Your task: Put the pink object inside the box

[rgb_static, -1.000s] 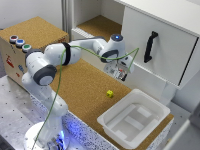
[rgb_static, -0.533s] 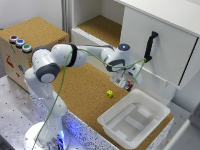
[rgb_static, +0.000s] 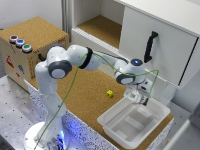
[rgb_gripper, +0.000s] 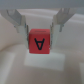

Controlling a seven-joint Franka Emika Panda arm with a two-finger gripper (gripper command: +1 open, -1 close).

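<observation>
In the wrist view a small pink-red cube with a dark letter A on its face sits between the two fingers. The gripper is shut on it. White bin plastic lies below it. In the exterior view the gripper hangs over the far rim of the white shallow bin, towards the exterior view's right. The cube is too small to make out there.
A small yellow cube lies on the cork surface just beside the bin. A white cabinet with a black handle stands close behind the gripper. A brown box with coloured buttons stands at the exterior view's left.
The arm has swung towards the exterior view's right and lower, from in front of the cabinet to over the bin's far rim, with the cube in the gripper.
</observation>
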